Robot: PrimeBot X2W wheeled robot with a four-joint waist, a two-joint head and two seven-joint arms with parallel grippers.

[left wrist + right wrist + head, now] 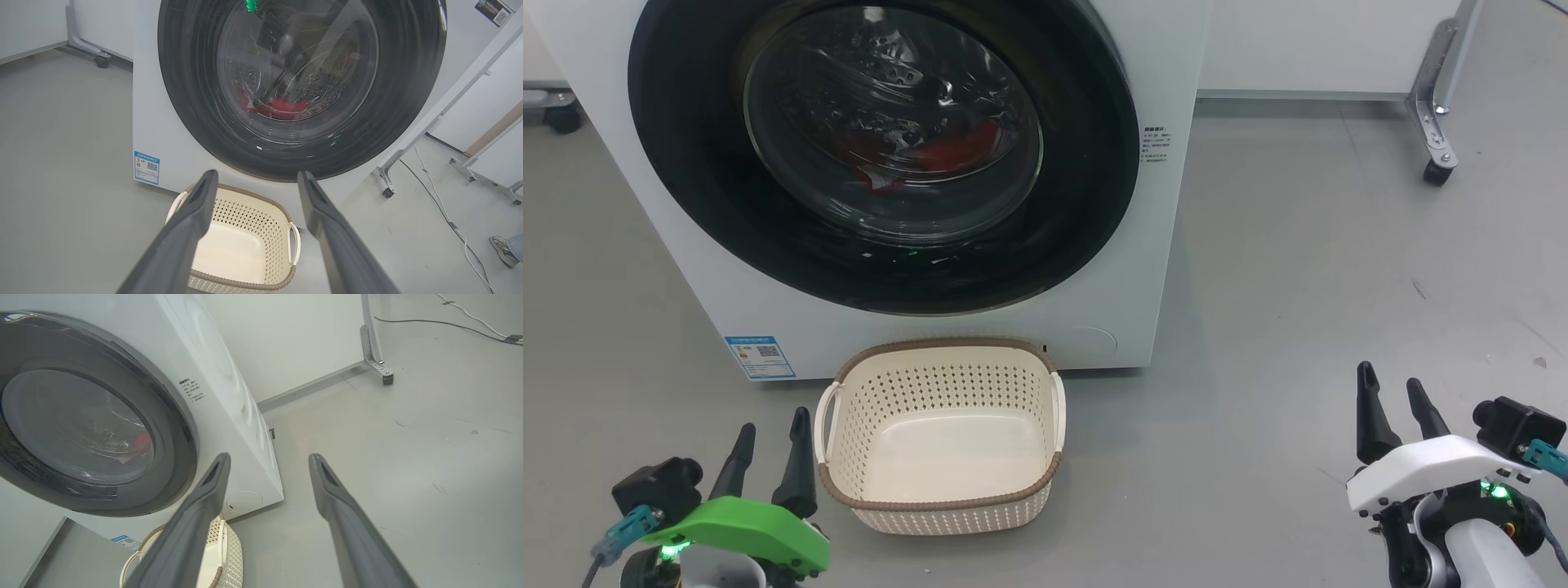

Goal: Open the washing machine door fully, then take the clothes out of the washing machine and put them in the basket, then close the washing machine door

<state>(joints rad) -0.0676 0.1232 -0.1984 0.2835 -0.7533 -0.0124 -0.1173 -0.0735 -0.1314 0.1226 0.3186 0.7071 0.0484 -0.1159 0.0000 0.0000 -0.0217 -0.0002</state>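
Showing through the glass of the shut washing machine door (686, 180), the clothes (956, 151) lie as a red heap low in the drum. The door's glossy black rim sits flush against the white washing machine (1168, 245) and stands between the clothes and both end effectors. A small blue label (760, 357) marks the machine's lower left corner. The basket (943, 345) stands on the grey floor (1298, 286), just in front of the machine and below the door. A metal frame leg on a caster (1436, 122) stands well off to the right.

The left end effector (774, 420), green-covered, hangs just left of the basket, its fingers spread, released and touching nothing. The right end effector (1388, 374), white-covered, hovers well to the right above the floor, likewise released and holding nothing. Both arms sit low at the head view's bottom corners, fingers pointing toward the machine.
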